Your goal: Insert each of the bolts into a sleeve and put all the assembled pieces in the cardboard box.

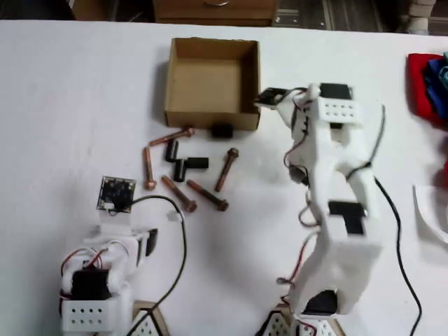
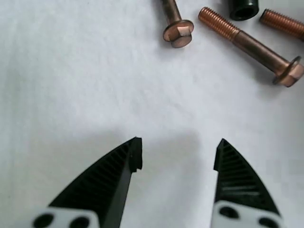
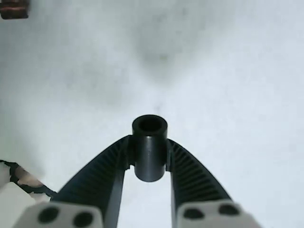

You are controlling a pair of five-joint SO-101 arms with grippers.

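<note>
My right gripper [image 3: 150, 159] is shut on a black sleeve [image 3: 150, 147], held upright with its bore showing, just above the white table. From above, the right gripper [image 1: 269, 98] sits at the near right corner of the cardboard box [image 1: 173, 84]. Several copper bolts [image 1: 226, 169] and three black sleeves [image 1: 190, 166] lie loose in front of the box. My left gripper [image 2: 178, 154] is open over bare table, short of three bolts [image 2: 176, 23] and a sleeve [image 2: 243, 7]. From above, the left gripper [image 1: 149, 242] is at the near left.
A small circuit board [image 1: 115, 194] with a black cable is mounted on the left arm. Red and blue cloth [image 1: 428, 80] and a white dish [image 1: 430, 213] sit at the right edge. One sleeve [image 1: 222, 130] rests against the box's front wall.
</note>
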